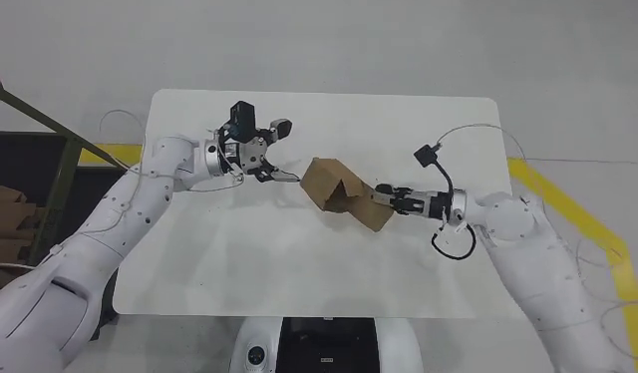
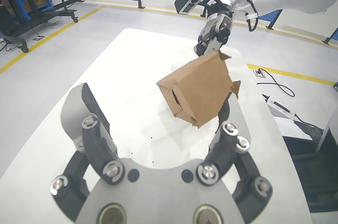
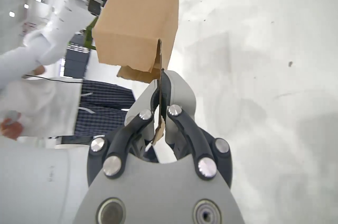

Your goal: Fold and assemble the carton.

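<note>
The right gripper (image 3: 160, 77) is clamped on a flap of the cardboard carton (image 3: 137, 24), tilted over the table's (image 1: 199, 273) middle, with the left gripper (image 1: 286, 152) spread wide just beside its other end.

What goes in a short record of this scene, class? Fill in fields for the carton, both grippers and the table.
carton: brown, partly folded, tilted, over the table's middle
right gripper: shut on a flap of the carton
left gripper: open, at the carton's other end; contact unclear
table: white, with rounded corners
</note>
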You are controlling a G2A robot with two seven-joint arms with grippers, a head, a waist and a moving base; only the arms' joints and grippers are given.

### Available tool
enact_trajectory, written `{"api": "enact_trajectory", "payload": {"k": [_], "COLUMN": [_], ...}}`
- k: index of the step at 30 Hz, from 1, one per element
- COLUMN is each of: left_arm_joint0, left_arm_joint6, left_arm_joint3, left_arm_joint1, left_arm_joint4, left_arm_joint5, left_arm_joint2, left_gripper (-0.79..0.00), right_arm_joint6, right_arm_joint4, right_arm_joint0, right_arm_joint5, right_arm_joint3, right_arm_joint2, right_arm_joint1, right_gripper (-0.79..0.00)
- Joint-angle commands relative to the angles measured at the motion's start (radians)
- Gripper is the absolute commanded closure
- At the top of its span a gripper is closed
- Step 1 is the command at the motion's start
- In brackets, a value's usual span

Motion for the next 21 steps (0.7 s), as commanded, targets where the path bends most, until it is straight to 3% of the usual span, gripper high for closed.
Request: {"api": "enact_trajectory", "payload": {"k": [1, 10, 21], "left_arm_joint0": [0.0, 0.019, 0.025], "left_arm_joint6": [0.002, 0.006, 0.034], "left_arm_joint3": [0.007, -0.01, -0.111], "left_arm_joint1": [0.002, 0.023, 0.057], "left_arm_joint4": [-0.001, 0.009, -0.029], "left_arm_joint5": [0.0, 0.0, 0.0], "left_arm_joint2": [-0.017, -0.078, -0.035], "left_gripper": [-0.785, -0.785, -0.785], "right_arm_joint6": [0.078, 0.418, 0.438], "right_arm_joint4": [0.167, 0.534, 0.775], "right_arm_joint0": [0.036, 0.25, 0.402], "right_arm_joint5": [0.045, 0.151, 0.171], "right_arm_joint3": [0.049, 0.328, 0.457], "right_arm_joint2": [-0.007, -0.095, -0.271], "right_arm_joint1": [-0.005, -0.043, -0.089], "right_gripper": [0.0, 0.0, 0.0]}}
